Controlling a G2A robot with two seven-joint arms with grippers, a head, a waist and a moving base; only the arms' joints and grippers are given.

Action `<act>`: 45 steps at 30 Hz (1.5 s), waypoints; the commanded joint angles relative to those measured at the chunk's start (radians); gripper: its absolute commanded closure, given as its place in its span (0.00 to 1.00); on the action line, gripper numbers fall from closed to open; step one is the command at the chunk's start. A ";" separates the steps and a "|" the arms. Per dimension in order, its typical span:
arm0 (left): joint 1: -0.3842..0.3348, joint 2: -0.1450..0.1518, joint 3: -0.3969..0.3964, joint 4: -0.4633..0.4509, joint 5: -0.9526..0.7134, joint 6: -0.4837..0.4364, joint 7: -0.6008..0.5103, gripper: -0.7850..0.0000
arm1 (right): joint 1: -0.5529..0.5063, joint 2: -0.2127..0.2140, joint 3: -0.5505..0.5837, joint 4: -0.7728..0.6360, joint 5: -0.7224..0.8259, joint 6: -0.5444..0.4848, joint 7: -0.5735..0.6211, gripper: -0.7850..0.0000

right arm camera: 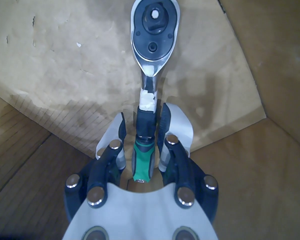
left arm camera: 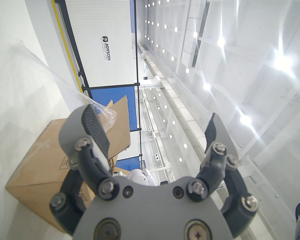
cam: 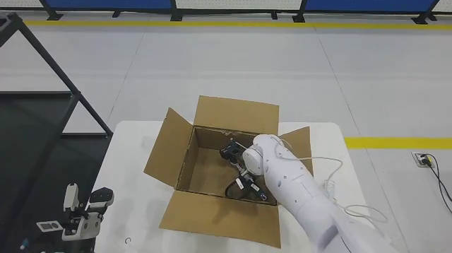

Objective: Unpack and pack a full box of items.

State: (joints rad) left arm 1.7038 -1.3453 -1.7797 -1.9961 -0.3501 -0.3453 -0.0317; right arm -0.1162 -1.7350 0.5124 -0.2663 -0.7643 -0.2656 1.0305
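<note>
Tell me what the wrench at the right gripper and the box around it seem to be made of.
Ratchet wrench: the head and neck look like polished, chrome-plated steel, bright and mirror-like. The grip looks like matte green and grey rubber or plastic.
Box: brown corrugated cardboard, dull, with ribbed lines and scuffed, peeling patches.

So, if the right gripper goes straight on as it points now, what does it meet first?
The ratchet ahead of the right gripper would likely touch the inner cardboard of the box first; depth is unclear.
</note>
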 commanded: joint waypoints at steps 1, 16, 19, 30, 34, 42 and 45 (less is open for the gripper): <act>0.000 0.000 0.000 0.000 0.000 0.000 0.000 0.00 | -0.001 -0.003 0.000 0.003 -0.002 0.005 0.006 0.76; 0.000 0.000 0.000 0.000 0.000 0.000 0.000 0.00 | 0.027 -0.006 0.030 0.018 0.012 -0.061 -0.057 1.00; 0.000 0.000 0.000 0.000 0.000 0.000 0.000 0.00 | 0.039 0.004 0.045 0.017 0.022 -0.109 -0.087 1.00; 0.000 0.000 0.000 0.000 0.000 0.000 0.000 0.00 | 0.051 0.082 0.108 -0.110 0.028 -0.381 -0.248 1.00; 0.000 0.000 0.000 0.000 0.000 0.000 0.000 0.00 | 0.023 0.136 0.156 -0.266 0.003 -0.412 -0.299 1.00; 0.000 0.000 0.000 0.000 0.000 0.000 0.000 0.00 | -0.234 0.299 0.414 -0.907 -0.045 -0.375 -0.189 1.00; 0.000 0.000 0.000 0.000 0.000 0.000 0.000 0.00 | -0.387 0.345 0.535 -1.171 -0.055 -0.305 -0.114 1.00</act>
State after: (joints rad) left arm 1.7038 -1.3453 -1.7797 -1.9961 -0.3501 -0.3453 -0.0317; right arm -0.4517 -1.3997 1.0080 -1.3293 -0.8199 -0.5933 0.8977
